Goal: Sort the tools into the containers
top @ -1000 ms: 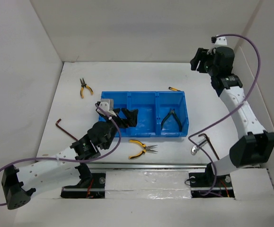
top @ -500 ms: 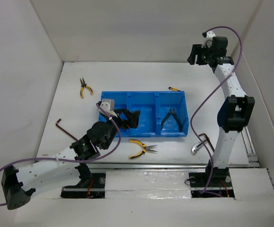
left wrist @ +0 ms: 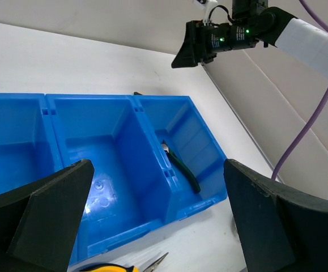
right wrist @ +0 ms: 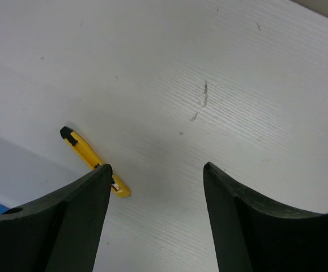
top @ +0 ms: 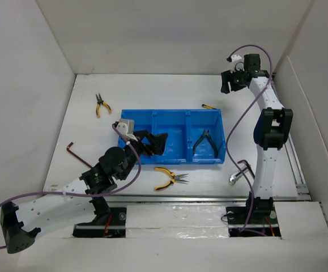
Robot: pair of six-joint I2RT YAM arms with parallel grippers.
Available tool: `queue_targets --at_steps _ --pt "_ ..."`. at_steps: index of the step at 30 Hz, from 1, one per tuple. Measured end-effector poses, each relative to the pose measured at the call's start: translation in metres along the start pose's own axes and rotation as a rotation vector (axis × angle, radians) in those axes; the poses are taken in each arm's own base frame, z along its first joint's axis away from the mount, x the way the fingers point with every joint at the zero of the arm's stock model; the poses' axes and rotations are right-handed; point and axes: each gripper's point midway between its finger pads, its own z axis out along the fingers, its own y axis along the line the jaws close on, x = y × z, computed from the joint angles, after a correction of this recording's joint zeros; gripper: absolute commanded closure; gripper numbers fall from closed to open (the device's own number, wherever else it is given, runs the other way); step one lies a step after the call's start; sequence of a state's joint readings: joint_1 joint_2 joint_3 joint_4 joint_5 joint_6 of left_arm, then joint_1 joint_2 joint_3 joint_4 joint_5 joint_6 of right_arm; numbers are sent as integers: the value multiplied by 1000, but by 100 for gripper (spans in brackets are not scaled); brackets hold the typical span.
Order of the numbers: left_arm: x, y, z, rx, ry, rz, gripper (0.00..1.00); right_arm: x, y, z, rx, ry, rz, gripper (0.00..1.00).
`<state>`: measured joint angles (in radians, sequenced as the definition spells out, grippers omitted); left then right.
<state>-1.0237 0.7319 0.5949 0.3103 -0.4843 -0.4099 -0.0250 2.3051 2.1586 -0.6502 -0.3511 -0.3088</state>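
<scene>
Below right hand (right wrist: 155, 170), yellow-and-black stick (right wrist: 93, 161)

So the left tool (left wrist: 158, 165) is spread wide over the blue tray (left wrist: 150, 148), gripping nothing. The dark-handled pliers (left wrist: 183, 168) sit in its right-hand compartment, and yellow-handled pliers (left wrist: 121, 268) poke in on the worktop (left wrist: 67, 62) by the near wall.

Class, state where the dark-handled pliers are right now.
In the top view, the dark-handled pliers lie in the right-hand compartment of the blue tray.

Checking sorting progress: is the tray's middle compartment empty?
Empty where visible: the middle compartment shows bare blue floor; the dark-handled pliers lie in the right compartment.
</scene>
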Motion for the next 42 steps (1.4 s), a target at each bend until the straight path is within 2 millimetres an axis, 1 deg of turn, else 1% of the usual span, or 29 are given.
queue_targets --at_steps 4,10,12,19,23,28,32,35,42 --pt "0 0 0 2 1 0 1 7 -1 0 -7 23 -54 30" --pt "-1 0 0 0 -2 -1 1 38 8 4 -42 118 -96 31" --pt "-1 0 0 -2 -3 -1 1 44 14 5 -60 140 -111 31" --pt "-2 2 0 -14 -9 -1 1 48 33 9 -100 164 -163 31" --pt "-2 3 0 -18 -11 -1 1 49 49 12 -113 184 -196 31" --pt "-4 3 -1 -17 -16 -4 1 52 63 15 -126 208 -214 31" --pt "-5 4 -2 -17 -21 -7 1 58 60 19 -105 245 -212 31" --pt "-4 5 -2 -23 -19 -5 1 62 55 28 -85 266 -210 31" --pt "-6 9 -4 -35 -31 -8 1 85 51 39 -70 348 -194 32"
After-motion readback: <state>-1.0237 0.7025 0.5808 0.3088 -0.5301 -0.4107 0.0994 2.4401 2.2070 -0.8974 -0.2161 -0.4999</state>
